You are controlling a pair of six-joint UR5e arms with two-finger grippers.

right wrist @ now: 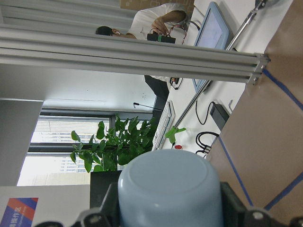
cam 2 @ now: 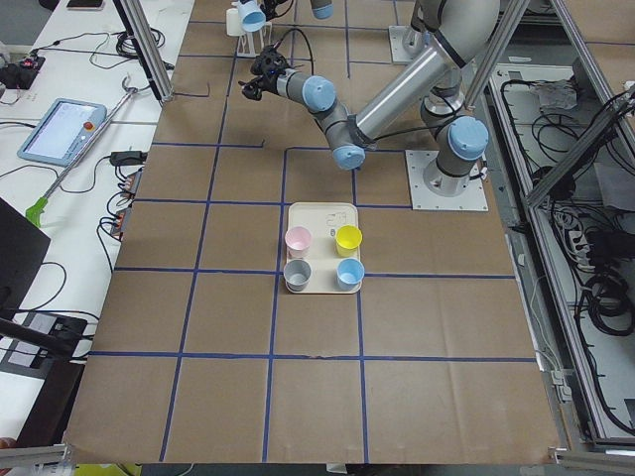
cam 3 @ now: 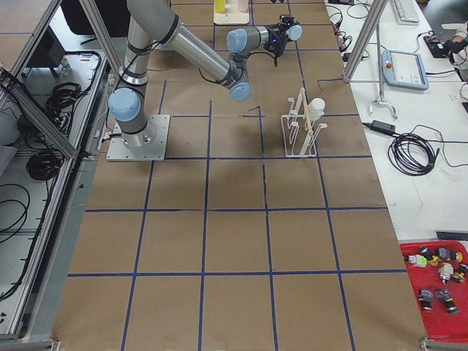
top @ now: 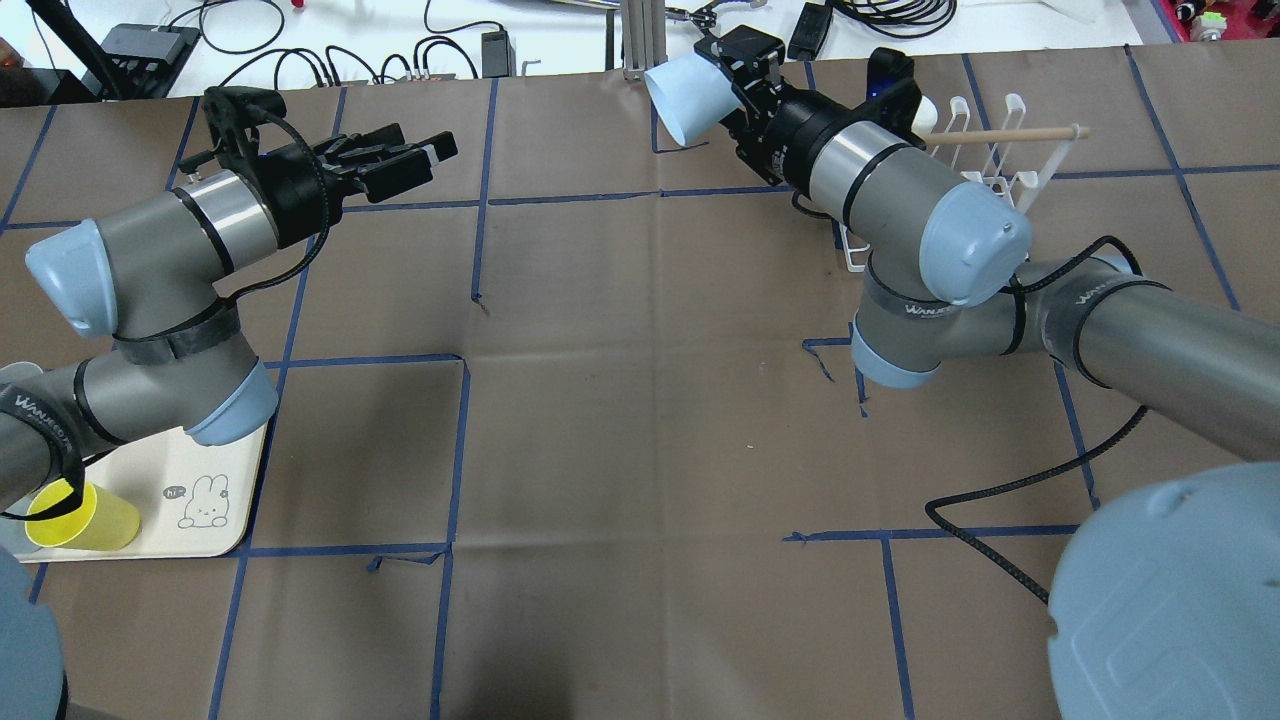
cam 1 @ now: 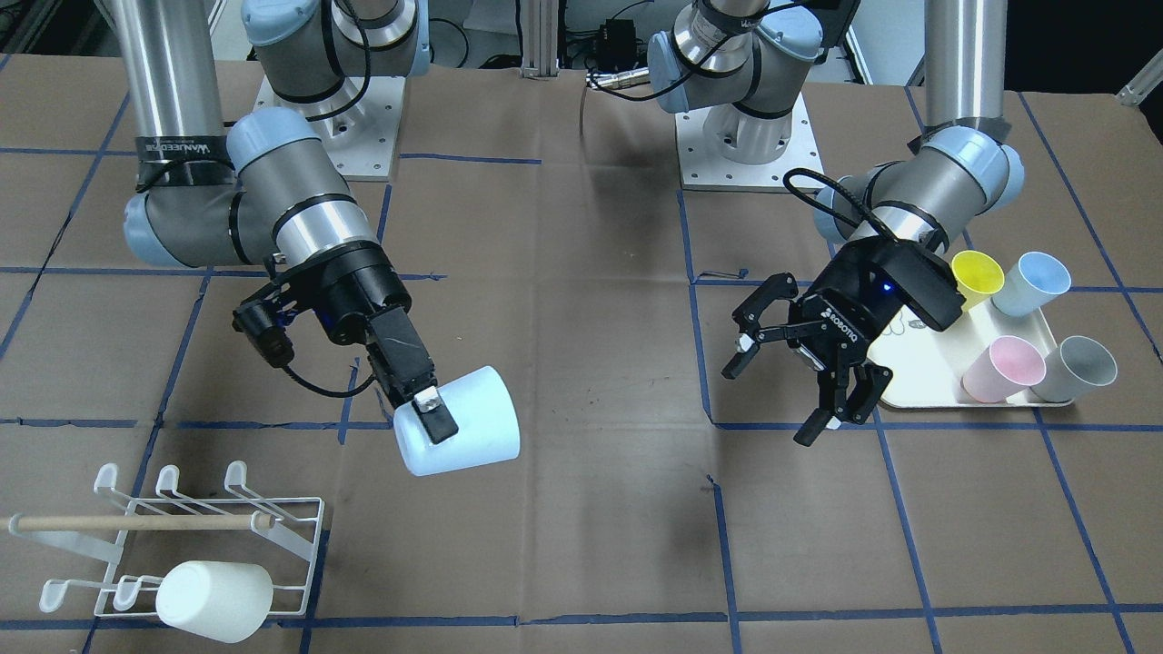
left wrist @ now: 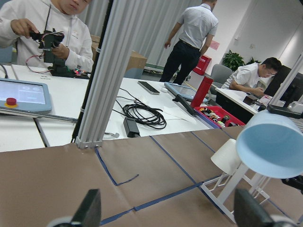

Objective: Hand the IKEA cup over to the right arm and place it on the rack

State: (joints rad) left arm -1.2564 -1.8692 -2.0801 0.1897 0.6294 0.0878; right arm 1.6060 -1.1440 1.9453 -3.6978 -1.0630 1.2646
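Right hand (cam 1: 434, 418) clamped on a pale blue cup (cam 1: 477, 427), held sideways above the bench (cam 1: 591, 509) near the operators' edge, rack (cam 1: 300, 538) with a white cup (cam 1: 213, 599) just beside, left hand (cam 1: 770, 404) spread open

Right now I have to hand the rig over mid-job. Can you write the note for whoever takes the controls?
Right gripper: shut on the light-blue cup, held on its side above the table, not yet at the rack.
Left gripper: open and empty, beside the tray.
Rack: on the right arm's side. A white cup lies on its side on its near row of prongs; the other row looks free.
Tray: four cups remain on it.
Done: the light-blue cup is with the right arm.
Left: carry it to the rack, probably onto a free prong, then release.
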